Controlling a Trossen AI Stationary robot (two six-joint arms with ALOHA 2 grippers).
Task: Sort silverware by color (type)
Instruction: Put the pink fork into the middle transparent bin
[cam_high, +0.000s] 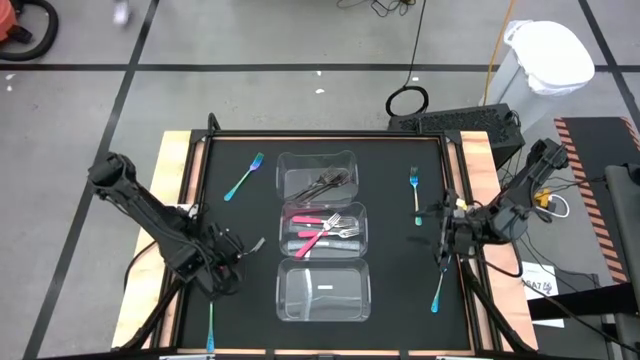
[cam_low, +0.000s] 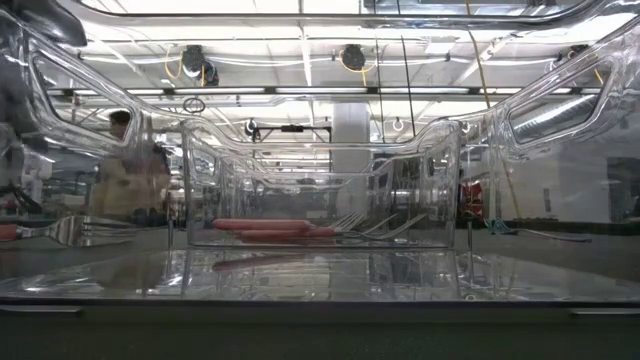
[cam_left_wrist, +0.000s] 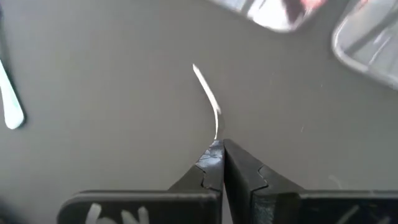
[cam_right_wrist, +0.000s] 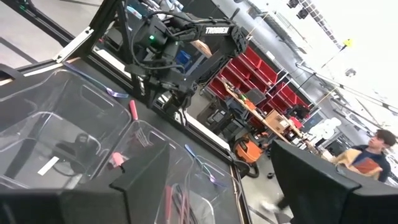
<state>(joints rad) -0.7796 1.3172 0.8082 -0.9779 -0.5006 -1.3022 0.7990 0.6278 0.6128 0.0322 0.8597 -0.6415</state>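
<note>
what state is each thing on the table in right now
left end effector: shut on a fork
fork: held by one end
right end effector: open, empty
far container: holds dark grey forks
middle container: holds pink forks
near container: no forks in it
teal fork: loose on the mat

The tabletop (cam_high: 390, 290) is black, edged in pale wood. At centre frame stand three clear containers (cam_high: 322, 288): dark grey forks (cam_high: 325, 182) fill the upper one, pink-handled forks (cam_high: 318, 232) with silver tines the middle one. Teal-blue forks lie at upper left (cam_high: 243, 177), right (cam_high: 415, 187) and lower right (cam_high: 438, 291). Both arms are black. A white bin (cam_high: 548, 60) sits at upper right.
</note>
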